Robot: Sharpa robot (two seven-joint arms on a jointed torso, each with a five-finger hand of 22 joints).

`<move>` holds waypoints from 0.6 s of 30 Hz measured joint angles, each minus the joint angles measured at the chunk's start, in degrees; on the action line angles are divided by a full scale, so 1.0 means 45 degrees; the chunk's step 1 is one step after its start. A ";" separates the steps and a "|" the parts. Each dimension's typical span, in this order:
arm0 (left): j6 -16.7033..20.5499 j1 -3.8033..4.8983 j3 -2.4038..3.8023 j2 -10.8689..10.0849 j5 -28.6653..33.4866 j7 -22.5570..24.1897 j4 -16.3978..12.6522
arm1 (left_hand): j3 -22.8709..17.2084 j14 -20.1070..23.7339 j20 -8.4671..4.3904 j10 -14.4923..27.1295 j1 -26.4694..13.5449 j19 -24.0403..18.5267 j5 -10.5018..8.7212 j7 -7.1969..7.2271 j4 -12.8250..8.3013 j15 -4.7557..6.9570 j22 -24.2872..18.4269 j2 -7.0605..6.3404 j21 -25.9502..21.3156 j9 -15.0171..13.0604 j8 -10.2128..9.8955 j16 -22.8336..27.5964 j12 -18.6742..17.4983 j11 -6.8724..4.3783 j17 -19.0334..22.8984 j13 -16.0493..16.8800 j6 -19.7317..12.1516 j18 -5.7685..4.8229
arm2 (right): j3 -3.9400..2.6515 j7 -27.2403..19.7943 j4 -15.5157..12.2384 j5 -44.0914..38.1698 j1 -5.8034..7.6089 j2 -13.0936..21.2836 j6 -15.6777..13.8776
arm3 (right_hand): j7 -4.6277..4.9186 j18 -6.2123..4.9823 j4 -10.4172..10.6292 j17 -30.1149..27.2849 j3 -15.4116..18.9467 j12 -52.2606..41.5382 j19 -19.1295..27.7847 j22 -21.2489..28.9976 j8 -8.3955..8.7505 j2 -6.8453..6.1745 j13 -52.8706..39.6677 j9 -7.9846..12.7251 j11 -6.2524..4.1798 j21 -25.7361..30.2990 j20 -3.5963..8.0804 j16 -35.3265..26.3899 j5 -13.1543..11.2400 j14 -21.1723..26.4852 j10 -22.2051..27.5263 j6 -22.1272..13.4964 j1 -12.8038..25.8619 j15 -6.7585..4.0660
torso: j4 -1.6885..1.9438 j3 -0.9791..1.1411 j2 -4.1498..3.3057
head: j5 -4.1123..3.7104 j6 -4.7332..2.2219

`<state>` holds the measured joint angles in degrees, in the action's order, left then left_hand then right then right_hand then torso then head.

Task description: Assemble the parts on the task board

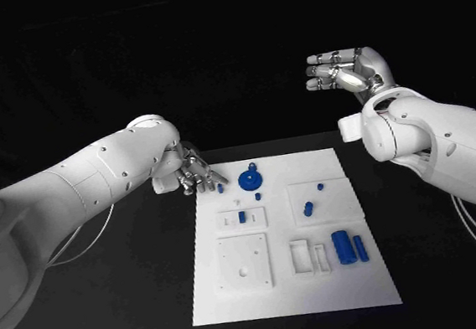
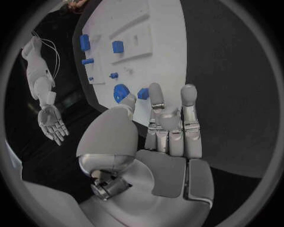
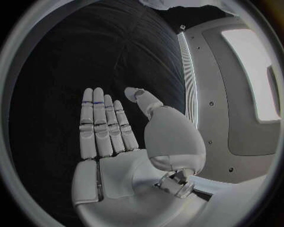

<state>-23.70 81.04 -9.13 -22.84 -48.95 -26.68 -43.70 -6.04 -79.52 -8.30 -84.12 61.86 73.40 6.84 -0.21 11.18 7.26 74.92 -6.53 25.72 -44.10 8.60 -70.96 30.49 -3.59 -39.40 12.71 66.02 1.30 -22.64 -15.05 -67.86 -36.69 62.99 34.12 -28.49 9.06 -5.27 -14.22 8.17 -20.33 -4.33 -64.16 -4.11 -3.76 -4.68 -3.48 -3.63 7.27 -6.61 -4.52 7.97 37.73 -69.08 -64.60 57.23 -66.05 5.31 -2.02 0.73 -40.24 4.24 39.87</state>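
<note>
White rectangular task board (image 1: 301, 290) lies mid-desk (image 1: 116, 319) before you, its small blue parts (image 1: 349, 246) scattered across it. Your left hand (image 1: 194, 171) hovers closed at the board's far-left corner; your right hand (image 1: 348, 71) hangs empty, raised well apart.

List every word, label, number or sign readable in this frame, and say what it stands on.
None can be read. The task board and its blue parts carry no print that shows. The left hand and right hand show no lettering; a thin blue line crosses the right hand's fingers, not a text.
</note>
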 measured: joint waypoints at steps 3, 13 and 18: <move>-0.0022 -0.0026 -0.0017 0.0027 0.0046 0.0016 0.0006 | 0.0000 0.0000 0.0000 0.0000 0.0000 0.0000 0.0000 0.0000 0.0000 0.0000 0.0000 0.0000 0.0000 0.0032 0.0000 0.0000 0.0000 0.0000 0.0000 0.0000 0.0000 0.0000 | 0.0000 0.0000 0.0001 0.0000 0.0000 -0.0015 0.0009 | 0.0000 0.0000 0.0000 -0.0015 0.0000 0.0000 0.0000 0.0000 0.0000 0.0000 0.0000 0.0000 0.0000 0.0000 0.0000 0.0000 0.0000 0.0000 0.0000 0.0000 0.0000 0.0000 | -0.0001 0.0002 -0.0007 | -0.0020 0.0001; -0.0023 -0.0060 -0.0039 0.0059 0.0179 0.0077 0.0055 | 0.0497 0.0000 0.0000 0.0000 -0.0020 0.0000 0.0046 0.0000 -0.0954 0.0000 -0.0002 0.1089 0.0000 0.0195 -0.0052 -0.0051 0.0000 0.0000 0.0021 0.0012 0.0000 0.0001 | 0.0000 0.0004 0.0025 0.0000 0.0000 -0.0025 0.0034 | 0.0000 0.0001 0.0000 -0.0015 0.0000 0.0000 -0.0001 -0.0001 0.0000 0.0000 0.0001 -0.0001 0.0000 -0.0002 0.0001 0.0000 0.0000 0.0000 -0.0001 0.0000 -0.0001 0.0000 | -0.0001 0.0009 -0.0006 | -0.0056 0.0040; -0.0018 -0.0062 -0.0041 0.0059 0.0312 0.0103 0.0065 | 0.0791 0.0000 0.0000 0.0000 0.0288 0.0000 0.0159 0.0000 -0.1528 0.0000 -0.0002 0.1649 0.0000 0.0215 -0.0052 -0.0051 0.0000 0.0000 0.0021 0.0012 -0.0001 0.0001 | 0.0000 0.0007 0.0057 0.0000 0.0000 -0.0042 0.0048 | 0.0000 0.0000 0.0036 -0.0077 -0.0036 0.0000 -0.0002 -0.0002 0.0000 0.0000 0.0000 -0.0002 0.0000 0.0054 0.0001 0.0000 0.0000 0.0000 -0.0001 0.0001 -0.0001 -0.0001 | 0.0000 0.0009 0.0005 | -0.0083 0.0066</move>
<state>-23.78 80.77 -9.31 -22.58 -47.55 -26.22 -43.40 -2.49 -79.52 -8.30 -84.12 63.15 73.40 7.55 -0.21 4.31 7.26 74.91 0.89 25.72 -43.13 8.37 -71.19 30.49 -3.59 -39.31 12.76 66.01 1.30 -22.64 -15.02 -67.60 -36.69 62.99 33.93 -28.27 9.06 -5.28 -14.06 7.83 -20.49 -4.33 -64.17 -4.12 -3.76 -4.68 -3.48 -3.63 7.27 -6.36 -4.51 7.97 37.73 -69.08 -64.60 57.23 -66.05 5.31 -2.02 0.77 -40.22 3.86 40.17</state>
